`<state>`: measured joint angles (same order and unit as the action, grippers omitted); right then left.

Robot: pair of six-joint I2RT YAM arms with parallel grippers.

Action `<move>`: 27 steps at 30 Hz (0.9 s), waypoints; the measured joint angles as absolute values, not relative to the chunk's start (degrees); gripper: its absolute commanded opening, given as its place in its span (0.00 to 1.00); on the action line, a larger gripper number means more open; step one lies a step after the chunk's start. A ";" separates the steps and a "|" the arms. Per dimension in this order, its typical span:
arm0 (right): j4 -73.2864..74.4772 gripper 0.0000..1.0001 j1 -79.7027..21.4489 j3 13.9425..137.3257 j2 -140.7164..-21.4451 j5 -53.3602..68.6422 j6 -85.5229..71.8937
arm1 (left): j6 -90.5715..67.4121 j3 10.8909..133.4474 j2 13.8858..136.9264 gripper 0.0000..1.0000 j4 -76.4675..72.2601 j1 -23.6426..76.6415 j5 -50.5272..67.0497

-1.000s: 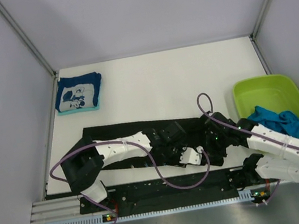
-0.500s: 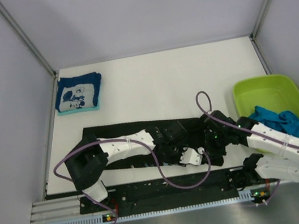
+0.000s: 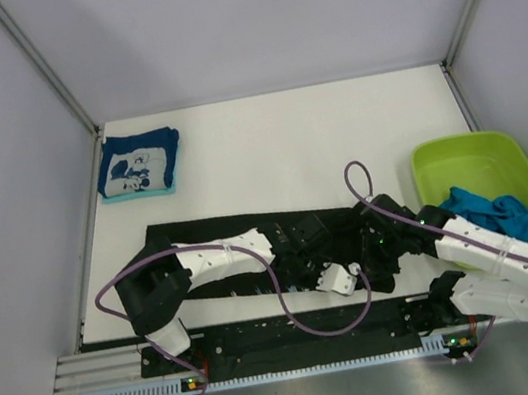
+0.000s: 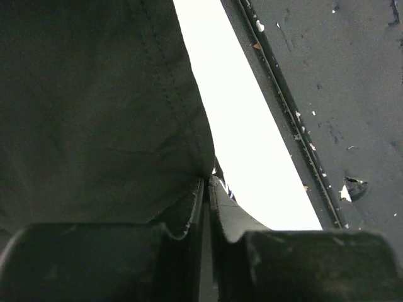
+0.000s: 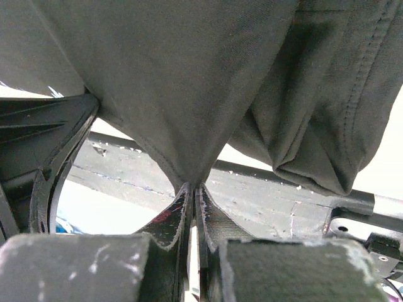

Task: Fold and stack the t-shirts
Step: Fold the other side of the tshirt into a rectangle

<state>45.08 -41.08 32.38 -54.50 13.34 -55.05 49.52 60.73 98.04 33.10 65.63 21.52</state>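
Note:
A large black t-shirt (image 3: 210, 237) lies spread across the near part of the white table. My left gripper (image 3: 309, 269) is shut on its near hem, and the cloth (image 4: 101, 113) fills the left wrist view above the closed jaws. My right gripper (image 3: 368, 263) is shut on the same shirt's edge close by, with the fabric (image 5: 182, 82) hanging in folds from the pinch. A folded navy t-shirt (image 3: 139, 164) with a white cartoon graphic lies at the far left corner. Bright blue t-shirts (image 3: 504, 217) lie bunched in the lime-green tub (image 3: 471, 163).
The tub stands at the table's right edge. A black rail (image 3: 297, 332) runs along the near edge by the arm bases. Grey walls enclose the table on three sides. Purple cables (image 3: 292, 306) loop off both arms.
The left gripper has just closed on the black shirt; the right stays shut on it. The left arm and its cable have shifted slightly; the cloth has barely moved.

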 measured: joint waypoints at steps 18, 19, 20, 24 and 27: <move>50.68 0.00 -40.75 34.89 -52.12 18.63 -51.86 | 47.86 64.16 93.47 0.00 38.06 62.74 24.88; 50.89 0.00 -40.75 34.89 -51.81 19.73 -51.42 | 47.86 64.16 92.88 0.00 38.46 62.74 25.47; 51.05 0.00 -40.75 34.92 -51.64 20.71 -50.98 | 47.88 64.16 92.42 0.00 38.89 62.74 26.13; 51.53 0.00 -40.84 34.94 -51.57 25.74 -49.08 | 47.88 64.05 91.85 0.00 40.49 62.41 28.27; 51.77 0.00 -40.38 34.96 -52.49 27.66 -48.42 | 47.55 64.05 91.85 0.00 40.77 61.30 29.50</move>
<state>51.77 -40.38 34.96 -52.49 27.66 -48.42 47.55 64.05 91.85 40.77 61.30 29.50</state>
